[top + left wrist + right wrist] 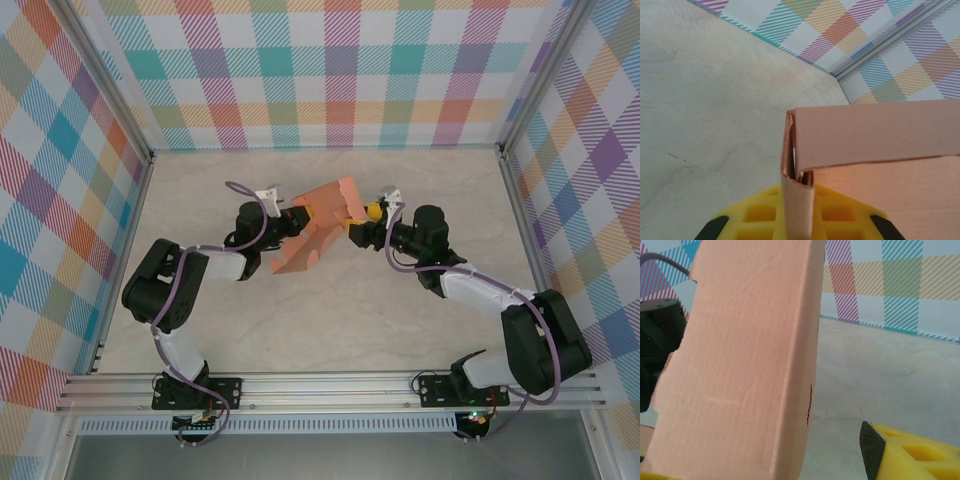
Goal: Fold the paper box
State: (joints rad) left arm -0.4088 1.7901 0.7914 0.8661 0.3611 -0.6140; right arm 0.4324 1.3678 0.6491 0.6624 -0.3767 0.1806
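Right up against my right wrist cam is the paper box [745, 365], a half-folded salmon card out mid-table [330, 330] between my two arms. Left claw [797, 215] is pinched tight on one flap. Right claw [360, 225] has its jaws apart around the other end, one finger [905, 452] clear of the card.

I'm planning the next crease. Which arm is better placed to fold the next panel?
Right, probably. The left gripper is shut on a flap of the paper box, anchoring it; the right gripper is open around a broad panel, free to push it.
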